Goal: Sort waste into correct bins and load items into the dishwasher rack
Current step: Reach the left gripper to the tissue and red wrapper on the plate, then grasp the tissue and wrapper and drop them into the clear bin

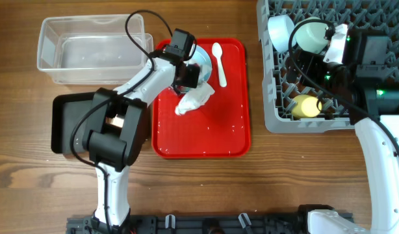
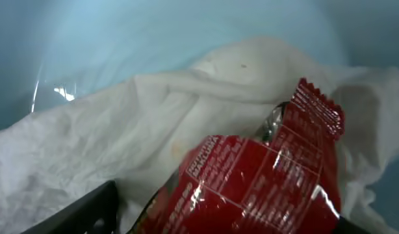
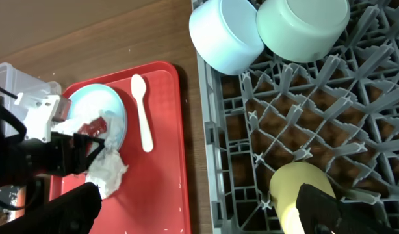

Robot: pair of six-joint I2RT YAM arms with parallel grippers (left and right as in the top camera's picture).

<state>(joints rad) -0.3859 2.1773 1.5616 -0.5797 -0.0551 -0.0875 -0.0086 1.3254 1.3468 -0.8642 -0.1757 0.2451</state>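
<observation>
The left gripper, its fingers spread to either side, hangs close over the red snack wrapper, which lies on crumpled white tissue at the pale-blue plate, long axis slanting, crimped end pointing away from the gripper.

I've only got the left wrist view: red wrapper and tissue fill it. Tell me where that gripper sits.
Observer: The left gripper is over the pale-blue plate, at the far end of the red tray.
Operator: Report what else is on that tray.
Observer: A white plastic spoon lies beside the plate, apart from it.
Operator: Now the rack's load.
Observer: Two small bowls and a yellow cup are in the dishwasher rack.
</observation>
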